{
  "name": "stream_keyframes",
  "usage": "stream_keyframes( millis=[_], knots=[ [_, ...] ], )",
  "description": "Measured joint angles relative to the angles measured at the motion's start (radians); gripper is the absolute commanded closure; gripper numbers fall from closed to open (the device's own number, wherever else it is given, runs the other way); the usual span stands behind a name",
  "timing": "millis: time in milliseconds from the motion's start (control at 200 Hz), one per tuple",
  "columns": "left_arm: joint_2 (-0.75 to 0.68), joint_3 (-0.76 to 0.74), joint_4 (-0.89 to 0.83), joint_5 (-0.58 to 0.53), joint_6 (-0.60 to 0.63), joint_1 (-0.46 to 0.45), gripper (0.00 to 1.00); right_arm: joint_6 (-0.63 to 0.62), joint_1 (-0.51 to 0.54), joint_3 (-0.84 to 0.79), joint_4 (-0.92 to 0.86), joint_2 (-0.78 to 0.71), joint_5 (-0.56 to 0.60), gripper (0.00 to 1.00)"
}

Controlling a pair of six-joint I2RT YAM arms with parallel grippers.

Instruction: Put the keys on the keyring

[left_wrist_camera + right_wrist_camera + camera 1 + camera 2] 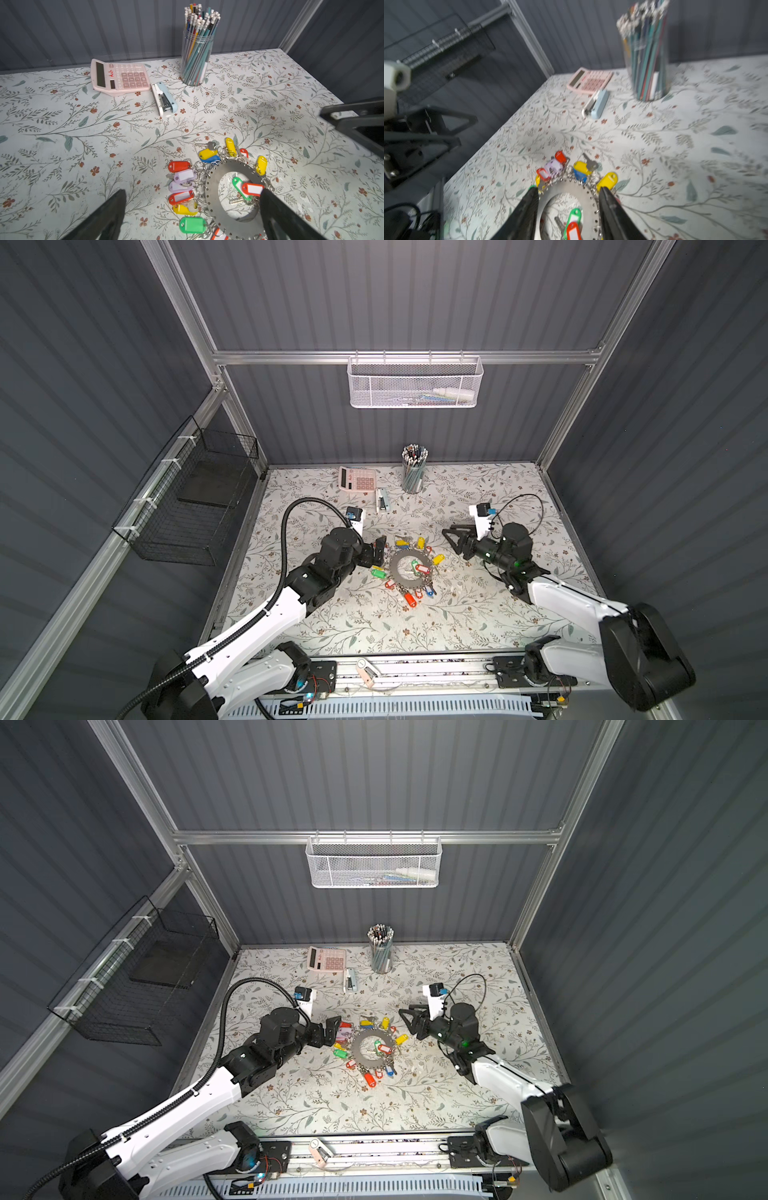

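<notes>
On table (pixel 478 614), keyring (pixel 395 570), blank-label keys (pixel 410 599), left end effector (pixel 193 191), right end effector (pixel 569 188) both parted, empty.

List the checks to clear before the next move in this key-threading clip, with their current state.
1. Left gripper open and empty: ok.
2. Right gripper jaws apart, nothing held: ok.
3. Keyring lying flat on the table: ok.
4. Green-tagged key and red-tagged key, lying in the centre hole, hooked onto the rim: cannot tell.
5. A key gripped for threading: not ok.

Table (pixel 478 626) brightly lit, walls (pixel 83 364) dim; right wrist view blurred in places.
</notes>
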Motion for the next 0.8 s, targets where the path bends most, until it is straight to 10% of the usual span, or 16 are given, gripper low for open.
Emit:
stream_keyframes(
  millis=[165,535,800],
  knots=[
    [0.002,-0.066,0.069,-0.117,-0.101,0.101,0.00,-0.045,-0.020,0.020,-0.165,-0.204,0.166,0.01],
    [0.266,-0.168,0.328,-0.649,-0.074,0.226,0.00,-0.079,-0.154,0.021,-0.314,-0.312,0.719,0.01],
    [0.532,-0.234,0.673,-0.572,0.123,0.415,0.00,-0.142,-0.313,-0.139,-0.089,-0.142,0.880,0.01]
  ],
)
